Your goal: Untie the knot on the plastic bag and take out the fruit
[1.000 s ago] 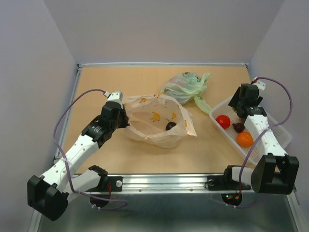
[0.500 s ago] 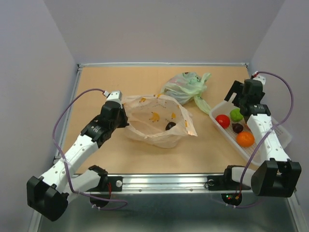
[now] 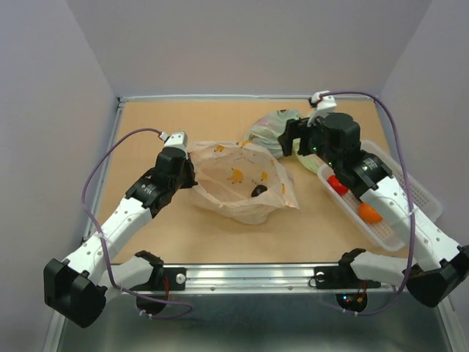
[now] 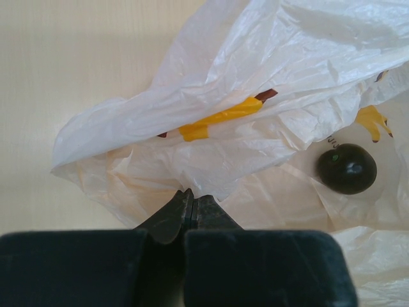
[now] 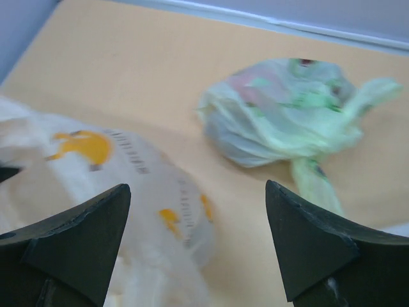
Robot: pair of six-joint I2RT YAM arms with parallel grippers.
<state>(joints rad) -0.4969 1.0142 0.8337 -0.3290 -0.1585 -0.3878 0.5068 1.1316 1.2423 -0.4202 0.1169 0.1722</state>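
The peach-orange plastic bag lies mid-table with its mouth open; no knot shows. A dark round fruit sits inside it, also seen in the left wrist view. My left gripper is shut on the bag's left rim, its fingertips pinching the film of the bag. My right gripper is open and empty, hovering between the two bags. In the right wrist view the right gripper has its jaws wide apart above the bag's edge.
A pale green tied bag lies behind the peach bag, also in the right wrist view. A white tray at the right holds a red fruit and an orange fruit, partly under the right arm.
My right arm has swung left from over the tray to above the gap between the bags, after leaving a green fruit in the tray. The left gripper still holds the bag's rim.
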